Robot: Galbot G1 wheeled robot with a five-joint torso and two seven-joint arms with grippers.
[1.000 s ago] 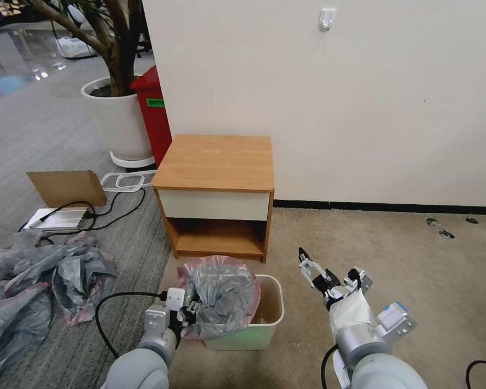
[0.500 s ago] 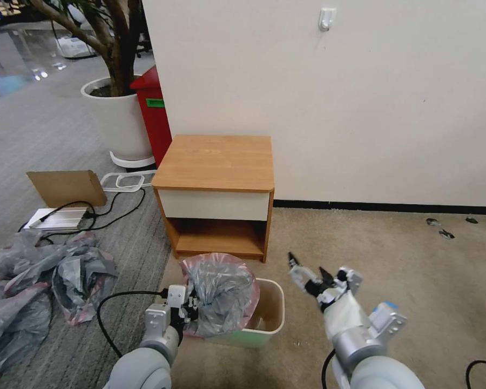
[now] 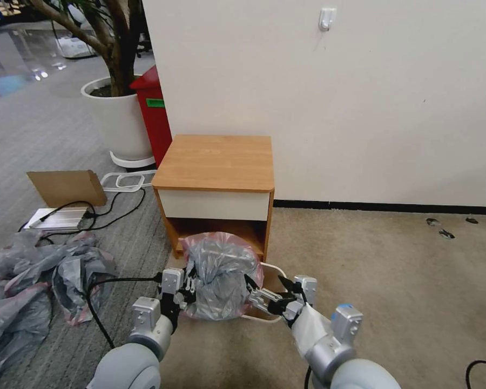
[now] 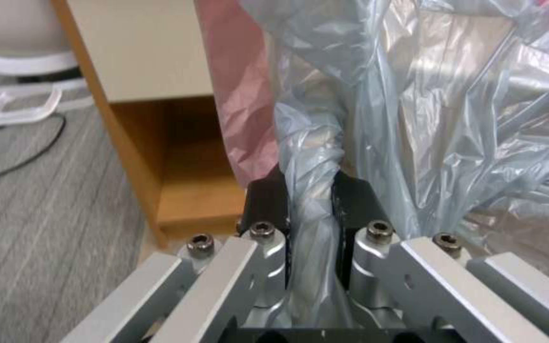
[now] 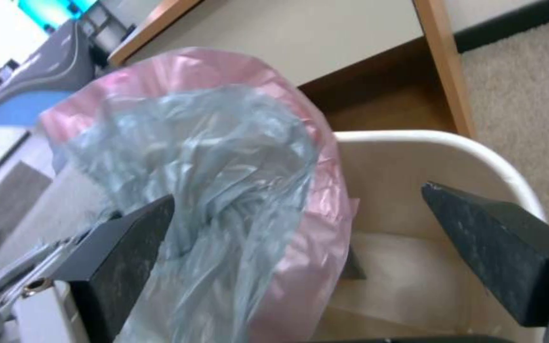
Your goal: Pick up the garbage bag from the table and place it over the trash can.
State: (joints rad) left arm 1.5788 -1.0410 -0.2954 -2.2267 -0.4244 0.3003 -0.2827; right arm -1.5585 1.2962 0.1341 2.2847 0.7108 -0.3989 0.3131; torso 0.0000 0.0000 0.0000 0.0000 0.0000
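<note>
The garbage bag (image 3: pixel 218 275), crinkly grey plastic with a pink rim band, hangs bunched over the left part of the cream trash can (image 3: pixel 276 268) on the floor. My left gripper (image 3: pixel 186 289) is shut on a twisted fold of the garbage bag (image 4: pixel 446 119); in the left wrist view, the left gripper (image 4: pixel 310 200) pinches that fold tight. My right gripper (image 3: pixel 264 292) is open above the can, one finger against the garbage bag (image 5: pixel 205 152), the other near the trash can (image 5: pixel 452 143) rim. The table (image 3: pixel 216 162) stands just behind, its top bare.
A heap of grey plastic sheeting (image 3: pixel 32 286) lies on the floor at left, with a cardboard box (image 3: pixel 67 186) and cables (image 3: pixel 113 208) beyond it. A red bin (image 3: pixel 154 113) and a white plant pot (image 3: pixel 119 121) stand left of the table. Open carpet lies to the right.
My right gripper has swung left and down from the open carpet to the bag over the can. The left gripper has carried the bag up and toward the table, covering more of the can.
</note>
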